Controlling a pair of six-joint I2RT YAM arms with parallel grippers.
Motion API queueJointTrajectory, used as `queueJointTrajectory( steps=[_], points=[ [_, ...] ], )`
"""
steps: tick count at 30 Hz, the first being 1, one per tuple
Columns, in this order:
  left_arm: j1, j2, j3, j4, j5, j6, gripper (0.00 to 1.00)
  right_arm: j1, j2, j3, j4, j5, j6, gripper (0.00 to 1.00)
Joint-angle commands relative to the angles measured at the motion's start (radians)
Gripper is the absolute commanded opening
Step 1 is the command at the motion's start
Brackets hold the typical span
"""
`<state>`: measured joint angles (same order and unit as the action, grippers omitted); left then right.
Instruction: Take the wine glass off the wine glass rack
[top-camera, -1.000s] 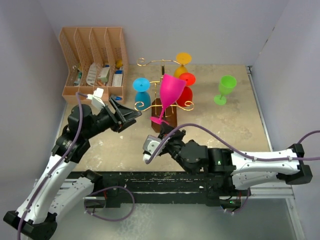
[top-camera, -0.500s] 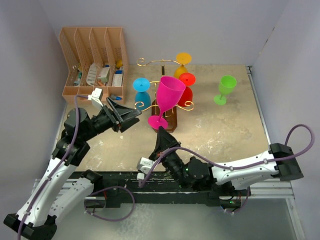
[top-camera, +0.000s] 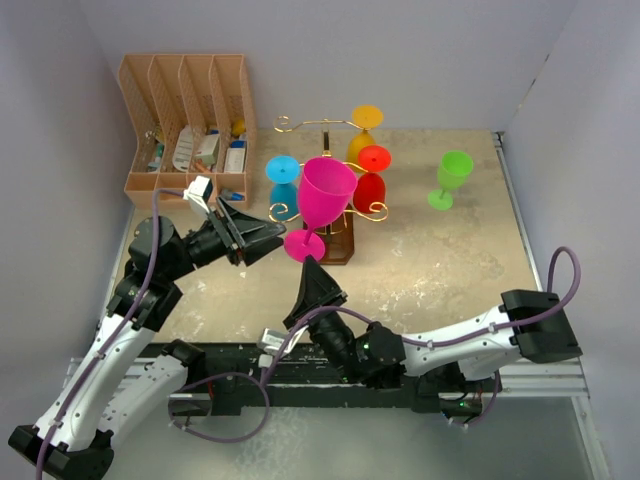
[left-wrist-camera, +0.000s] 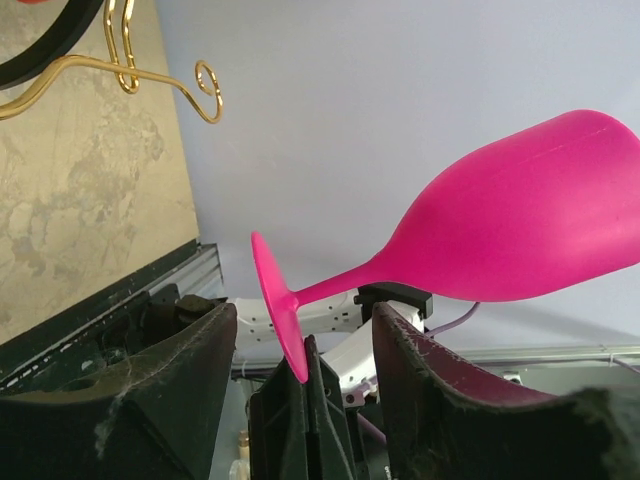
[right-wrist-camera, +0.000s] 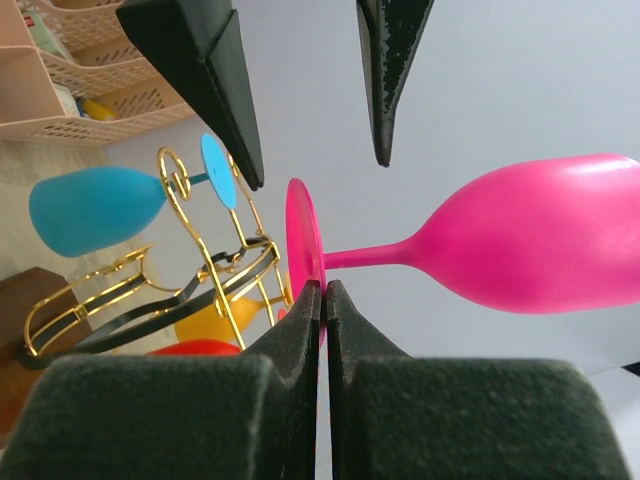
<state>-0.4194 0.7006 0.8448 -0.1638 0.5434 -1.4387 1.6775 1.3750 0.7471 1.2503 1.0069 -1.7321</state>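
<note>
Centre of the top view: pink wine glass (top-camera: 327, 190), upright, bowl up, aloft at the 6 o'clock side of the wine glass rack (top-camera: 338, 218). Apart from the nearest gold scroll in the left wrist view.

Beneath it, right gripper (top-camera: 309, 262), fingertips pressed together on the rim of the foot, pinching it.

At 9 o'clock of the foot, left gripper (top-camera: 268, 232), fingers spread, gripping nothing, foot just off the tips and in line with the gap.

Hanging bowl-down on the rack: blue glass (top-camera: 283, 180) at 9 o'clock, red glass (top-camera: 372, 182) at 3 o'clock, orange glass (top-camera: 365, 125) at 12 o'clock.

At 2 o'clock, green glass (top-camera: 450, 178), upright on the table (top-camera: 450, 270), well apart.

At 10 o'clock, tan file organiser (top-camera: 185, 110), four slots, small packets and bottles inside, too small to name.

Open tabletop from 3 to 5 o'clock. Walls at the 9, 12 and 3 o'clock edges.
</note>
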Motion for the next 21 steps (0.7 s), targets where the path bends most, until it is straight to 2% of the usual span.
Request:
queueJointTrajectory(
  steps=[1,13,16,21],
  points=[
    [0.002,-0.013,-0.006,0.063,0.044,-0.035,0.58,0.008,0.019,0.045,0.187,-0.014,-0.077,0.0],
    [0.002,-0.017,-0.047,0.126,0.091,-0.104,0.37,0.026,0.091,0.068,0.276,-0.025,-0.151,0.0],
    [0.001,-0.02,-0.07,0.159,0.099,-0.128,0.26,0.03,0.094,0.069,0.278,-0.024,-0.147,0.0],
    [0.002,-0.018,-0.107,0.208,0.101,-0.147,0.0,0.038,0.089,0.076,0.268,-0.009,-0.135,0.0]
  ],
)
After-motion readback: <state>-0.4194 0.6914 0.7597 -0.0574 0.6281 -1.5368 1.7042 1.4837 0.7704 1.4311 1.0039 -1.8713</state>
